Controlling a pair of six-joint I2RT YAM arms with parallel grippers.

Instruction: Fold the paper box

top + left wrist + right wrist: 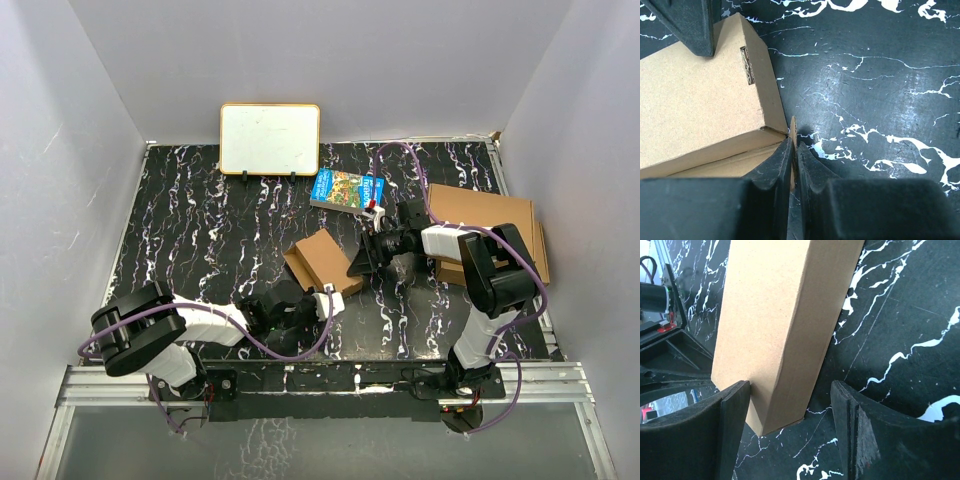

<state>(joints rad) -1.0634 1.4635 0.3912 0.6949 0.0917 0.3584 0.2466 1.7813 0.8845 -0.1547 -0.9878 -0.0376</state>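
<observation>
Because a thin side flap (793,127) must be steered while the body is braced, the left pincer (794,150) is pinched tight on that flap's edge, with the paper box (700,100) lying flat just beyond its tips. The right pincer (790,395) is spread open at the box's right side. One finger (732,415) is against the wall and the other is apart, likely as a stop. The left arm stretches low over the black marbled tabletop (880,75). The right arm bends high at the elbow, wrist angled down toward the box.
</observation>
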